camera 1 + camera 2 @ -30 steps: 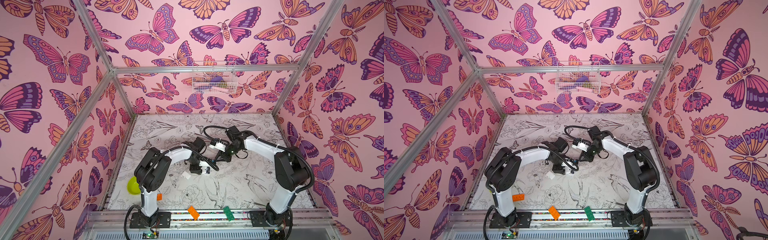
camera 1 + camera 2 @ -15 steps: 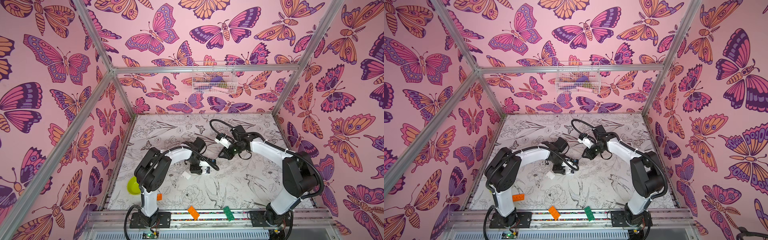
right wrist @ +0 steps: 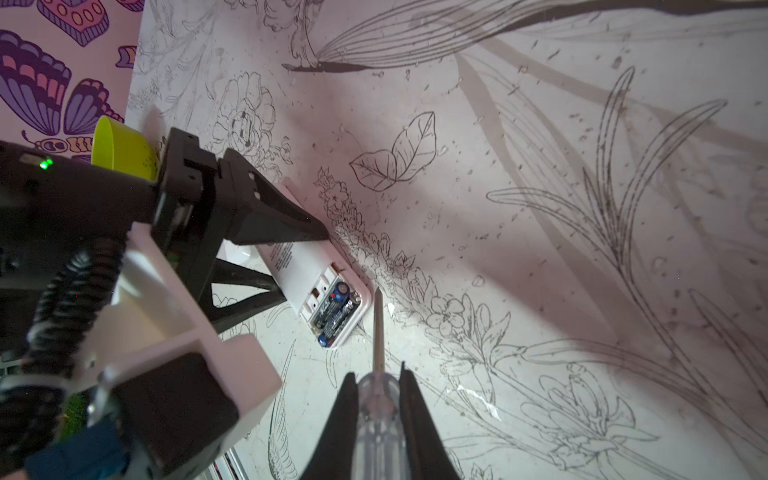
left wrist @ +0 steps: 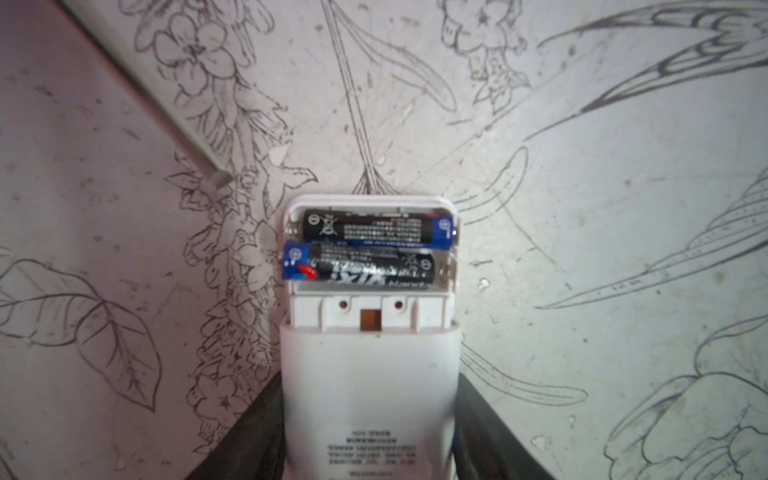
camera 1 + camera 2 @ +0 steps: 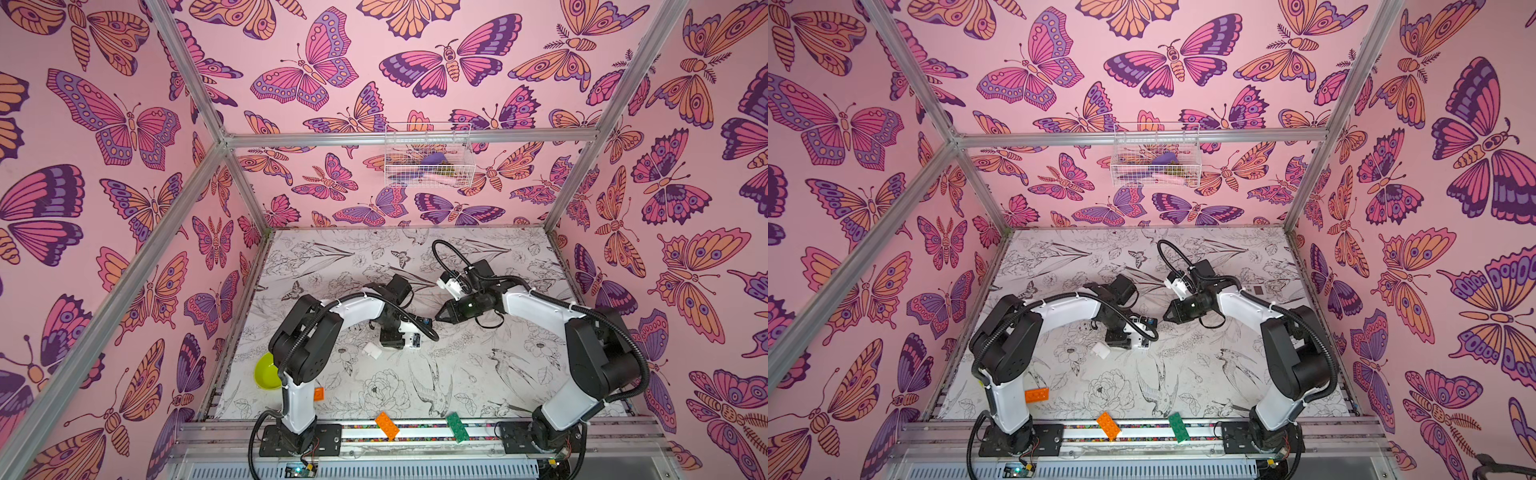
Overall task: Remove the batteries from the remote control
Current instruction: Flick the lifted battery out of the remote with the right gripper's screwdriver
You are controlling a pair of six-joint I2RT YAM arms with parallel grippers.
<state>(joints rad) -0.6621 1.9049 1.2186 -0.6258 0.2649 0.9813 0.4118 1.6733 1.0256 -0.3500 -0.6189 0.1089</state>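
Right wrist view: two black fingers (image 3: 345, 419) of right gripper (image 3: 377, 372) squeezed onto clear handle of one screwdriver (image 3: 378, 332). Metal shaft sticking out past the fingertips, tip low over table (image 3: 540, 208), just beside end corner of remote (image 3: 307, 270); contact not clear.

Left wrist view: two fingers (image 4: 249, 436) of left gripper (image 4: 370, 382) clamped on the long sides of one white remote (image 4: 370, 365), back face up, low on table. Battery bay at far end of remote uncovered.

Two batteries (image 4: 374, 228) in bay, both black with blue ends. Side by side, crosswise to remote, blue ends pointing opposite ways. Nearer battery (image 4: 361, 270) set slightly off sideways from the other. No yellow ones in sight.

Both top views: grippers close together near table middle, right gripper (image 5: 440, 316) pointing toward left arm's wrist. One small white cover (image 5: 371, 350) flat on table (image 5: 498, 374), just beside left gripper, apart from remote. One green bowl (image 5: 266, 370) at table's left edge, partly hidden behind left arm. Two orange bricks (image 5: 386, 424): one by left arm base, one on front rail. One green brick (image 5: 457, 427) on front rail, well apart from remote. One wire basket (image 5: 428, 153) hanging on back wall.
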